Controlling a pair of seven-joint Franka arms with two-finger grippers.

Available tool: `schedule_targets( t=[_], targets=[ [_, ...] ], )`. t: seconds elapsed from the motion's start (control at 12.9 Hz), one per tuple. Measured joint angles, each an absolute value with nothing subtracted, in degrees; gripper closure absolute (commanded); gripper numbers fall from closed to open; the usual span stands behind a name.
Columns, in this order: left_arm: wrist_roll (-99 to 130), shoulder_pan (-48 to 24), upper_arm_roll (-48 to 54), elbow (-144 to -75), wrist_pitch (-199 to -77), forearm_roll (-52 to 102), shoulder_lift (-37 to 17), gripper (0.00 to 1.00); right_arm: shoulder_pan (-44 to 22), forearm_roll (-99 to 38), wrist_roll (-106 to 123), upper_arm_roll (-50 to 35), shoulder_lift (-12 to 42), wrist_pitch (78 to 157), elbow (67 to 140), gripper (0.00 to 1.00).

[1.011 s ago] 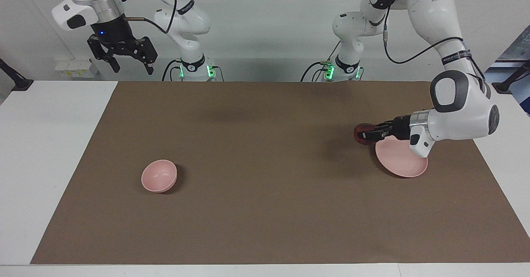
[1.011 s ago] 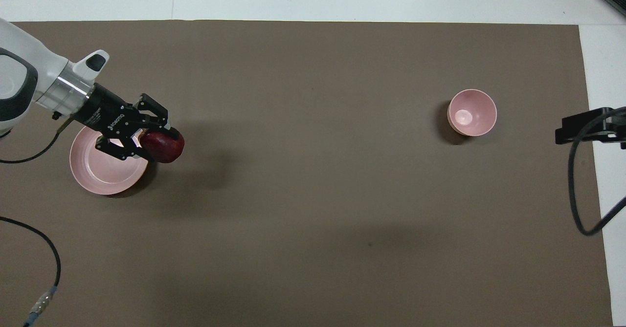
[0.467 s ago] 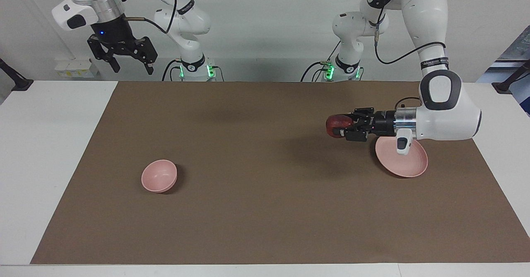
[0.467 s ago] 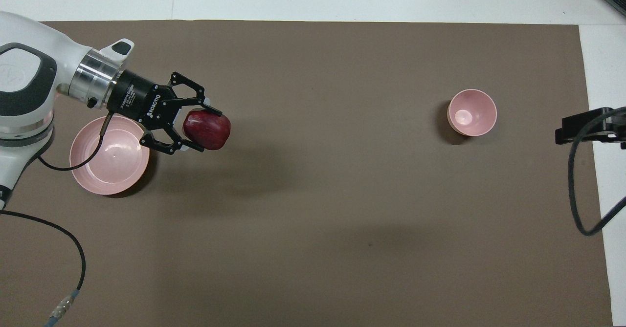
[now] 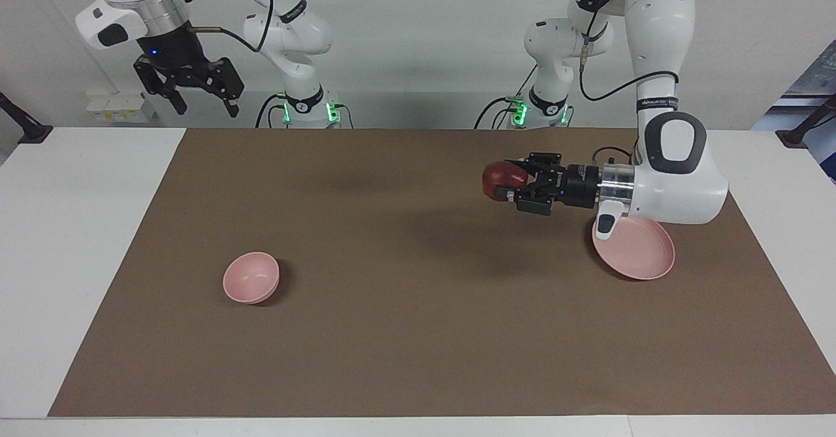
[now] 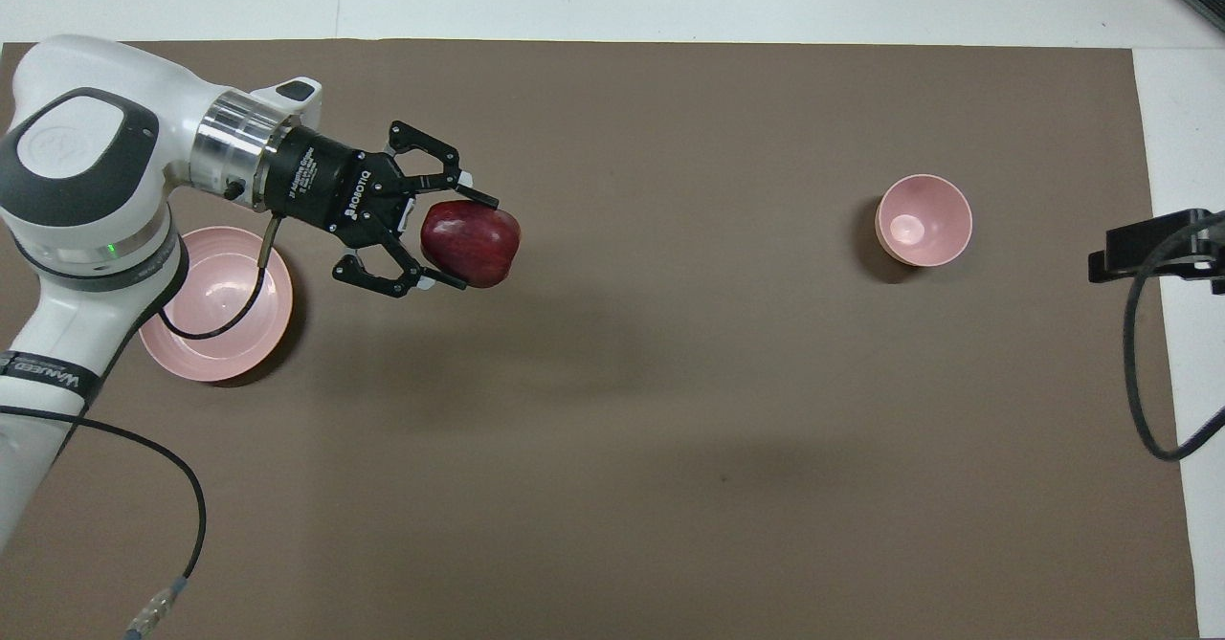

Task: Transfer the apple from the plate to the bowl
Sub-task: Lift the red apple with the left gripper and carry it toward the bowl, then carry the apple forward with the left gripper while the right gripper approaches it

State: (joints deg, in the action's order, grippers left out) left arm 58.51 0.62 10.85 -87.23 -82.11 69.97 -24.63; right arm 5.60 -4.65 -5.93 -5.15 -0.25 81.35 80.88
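Note:
My left gripper (image 5: 504, 183) (image 6: 476, 242) is shut on the dark red apple (image 5: 501, 177) (image 6: 472, 243) and holds it up in the air over the brown mat, beside the plate. The wide pale pink plate (image 5: 637, 251) (image 6: 225, 320) lies bare at the left arm's end of the table. The small deep pink bowl (image 5: 251, 277) (image 6: 924, 220) stands empty toward the right arm's end. My right gripper (image 5: 199, 100) waits high above the table's edge near its base, fingers open and empty; in the overhead view only part of it (image 6: 1153, 248) shows.
A brown mat (image 5: 418, 332) (image 6: 670, 430) covers most of the white table. A black cable (image 6: 144, 449) trails from the left arm over the mat.
My left gripper has carried the apple up and away from the plate, toward the right arm's end of the table. The right gripper has barely moved.

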Motion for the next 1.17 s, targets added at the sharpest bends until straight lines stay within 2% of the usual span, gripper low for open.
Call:
schedule_targets(
  t=[0.31,0.86,1.17],
  targets=[
    [58.80,-0.93,17.19,-89.95,-87.50,77.67,-24.51,1.00,5.29,-16.05,-9.10,-5.54,-0.77,87.12,83.74,0.00],
    [58.85,-8.93,18.92,-91.84,-94.81,86.48,-23.27,1.00,0.85,-33.94,-7.31,-5.90,-8.98,103.67,101.11,0.00],
    [58.95,-9.56,20.32,-91.88,-96.83,88.31,-23.07,1.00,0.89,-41.85,-2.01,-5.64,-11.46,106.23,106.28,0.00]
  ],
)
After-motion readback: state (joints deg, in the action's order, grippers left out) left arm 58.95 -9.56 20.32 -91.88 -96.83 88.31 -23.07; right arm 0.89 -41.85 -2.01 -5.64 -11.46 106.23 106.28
